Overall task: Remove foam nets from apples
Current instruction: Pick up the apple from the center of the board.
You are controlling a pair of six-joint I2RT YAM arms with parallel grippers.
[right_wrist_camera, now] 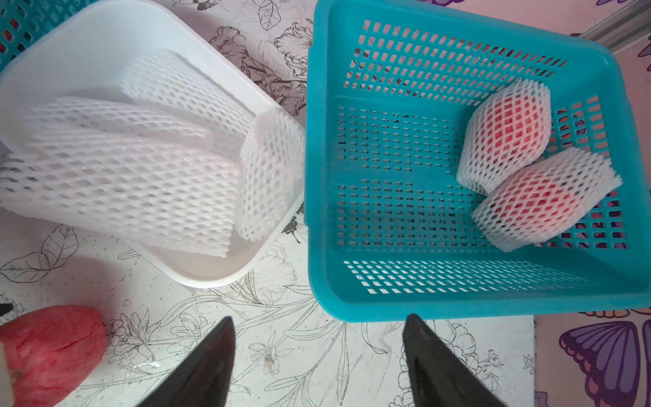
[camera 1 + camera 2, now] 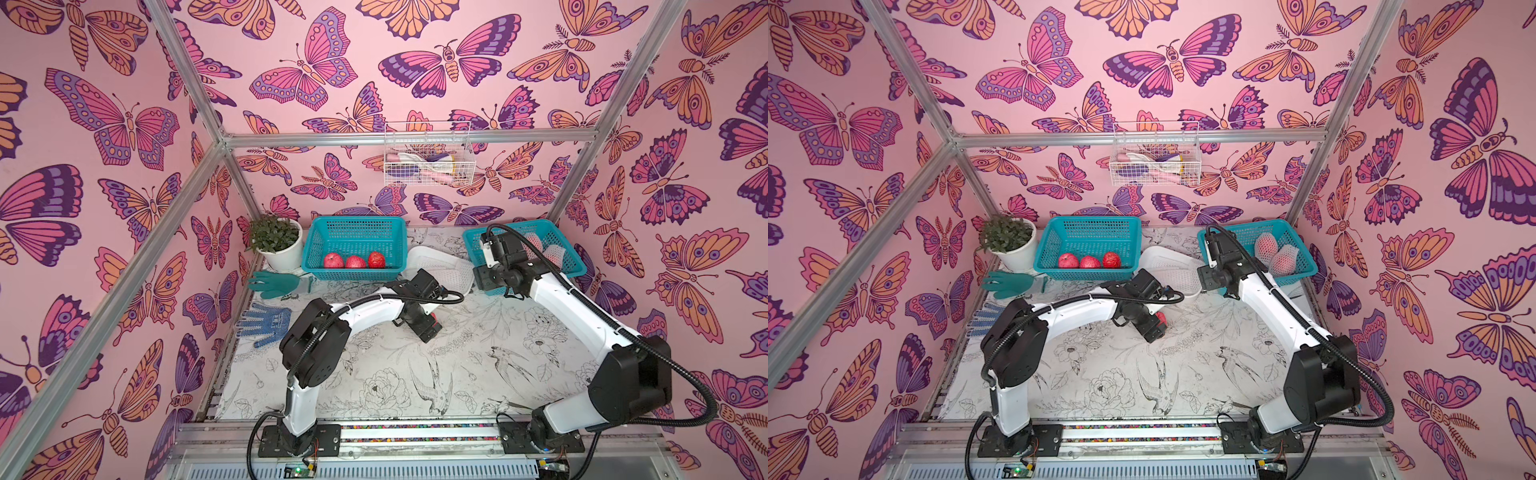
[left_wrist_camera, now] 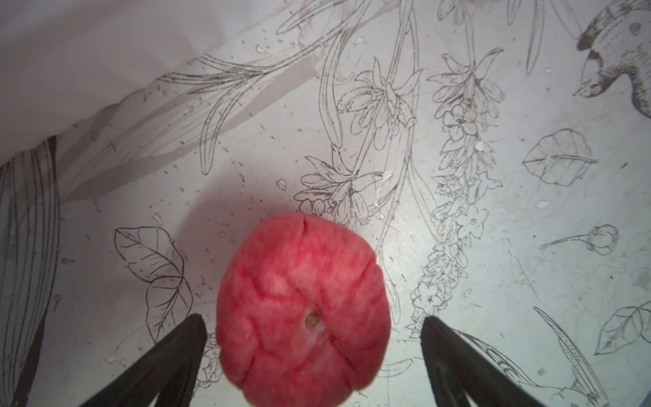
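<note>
Butterfly walls (image 2: 124,124), floral table (image 2: 415,365): three bare apples (image 2: 355,262) sit in the left basket (image 2: 357,224). Your left gripper (image 3: 313,320) straddles a fourth apple (image 3: 299,292), jaws apart; centre it before closing. Empty nets (image 1: 134,176) fill the tub (image 1: 105,35). Your right gripper (image 1: 318,318), jaws apart, hovers just short of the right basket (image 1: 422,306), two netted apples (image 1: 507,137) inside.

Both top views are bright and evenly lit from above, with faint soft shadows under the arms on the white floral-printed tablecloth (image 2: 415,365) and wide-angle stretch toward the edges. Left wrist view: round bare red apple (image 3: 303,310) too close and soft, dark shadow beside it, bright patch on the cloth, one corner hazy white. Right wrist view is sharp on the white foam mesh sleeves (image 1: 134,176); right gripper (image 1: 318,317) dark, blurred.
</note>
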